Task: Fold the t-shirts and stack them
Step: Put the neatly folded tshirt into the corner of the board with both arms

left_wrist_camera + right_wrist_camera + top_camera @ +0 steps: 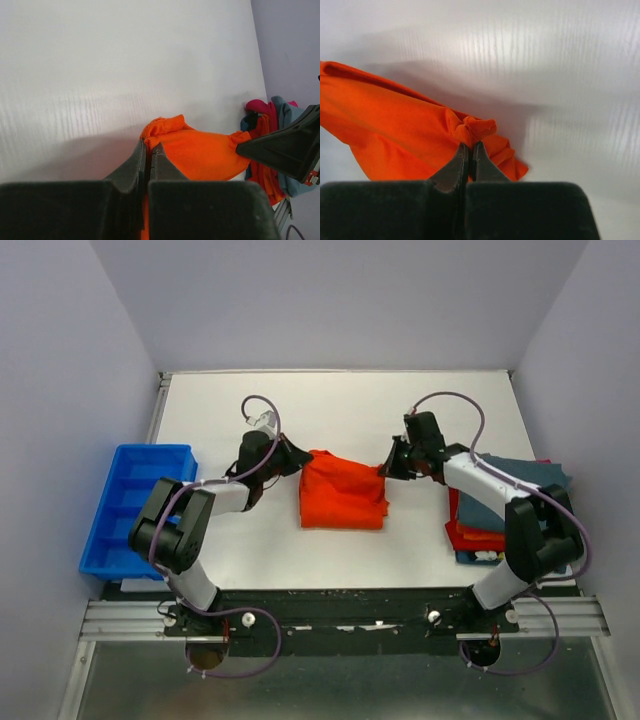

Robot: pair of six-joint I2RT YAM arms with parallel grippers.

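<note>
The bright orange-red t-shirt [342, 496] lies folded at the table's middle, its far edge lifted between both grippers. My left gripper [297, 459] is shut on its far left corner, seen pinched in the left wrist view [149, 144]. My right gripper [386, 468] is shut on its far right corner, where the ribbed hem bunches at the tips in the right wrist view [470, 145]. A pile of dark teal, red and blue t-shirts [496, 502] lies at the right edge, partly under my right arm; it also shows in the left wrist view [270, 130].
A rigid blue plastic bin [135, 508] with compartments stands off the table's left edge. The white table [340, 410] is walled by grey panels on three sides. Cables loop above both wrists.
</note>
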